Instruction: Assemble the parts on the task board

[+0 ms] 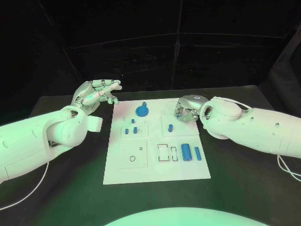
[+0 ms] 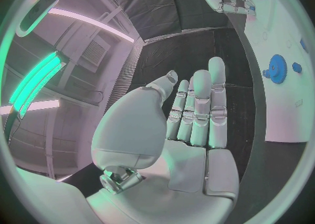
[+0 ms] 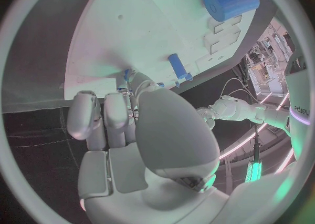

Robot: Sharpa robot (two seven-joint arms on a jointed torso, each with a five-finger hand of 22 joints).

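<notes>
Hovering beside the white task board's far left corner, the left hand is holding nothing, its fingers spread. The right hand is reaching down onto the board's far right; whether it is gripping anything cannot be told. Blue parts are lying on the board, including a gear.

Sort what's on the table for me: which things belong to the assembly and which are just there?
Job:
white rectangular task board
blue round gear part
large blue cylinder part
slim blue peg part
small blue pegs

Just there:
black table
white cable
</notes>
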